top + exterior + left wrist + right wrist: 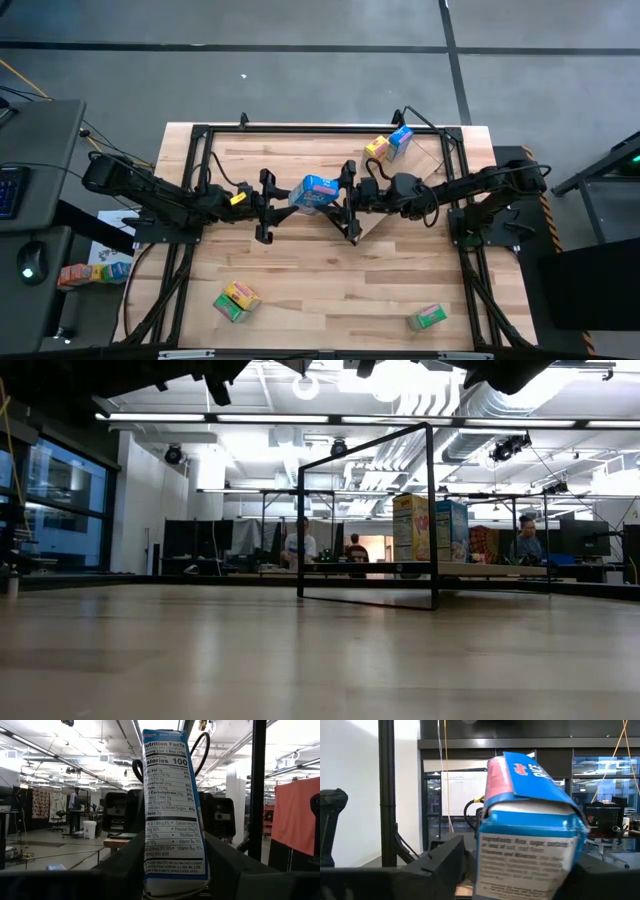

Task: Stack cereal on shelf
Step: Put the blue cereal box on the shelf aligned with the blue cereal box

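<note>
My two arms are black and bumpy, with black cables looping off them. The left arm (150,195) has a yellow patch.

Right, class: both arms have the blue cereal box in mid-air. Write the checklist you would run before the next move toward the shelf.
1. Left gripper shut on blue cereal box: ok.
2. Right gripper shut on the same box: ok.
3. Box lifted off the table: ok.
4. Bare room on the shelf beside the yellow box and second blue box: ok.
5. All cereal shelved: not ok; three front boxes remain.
6. Grip firmness: cannot tell.
</note>
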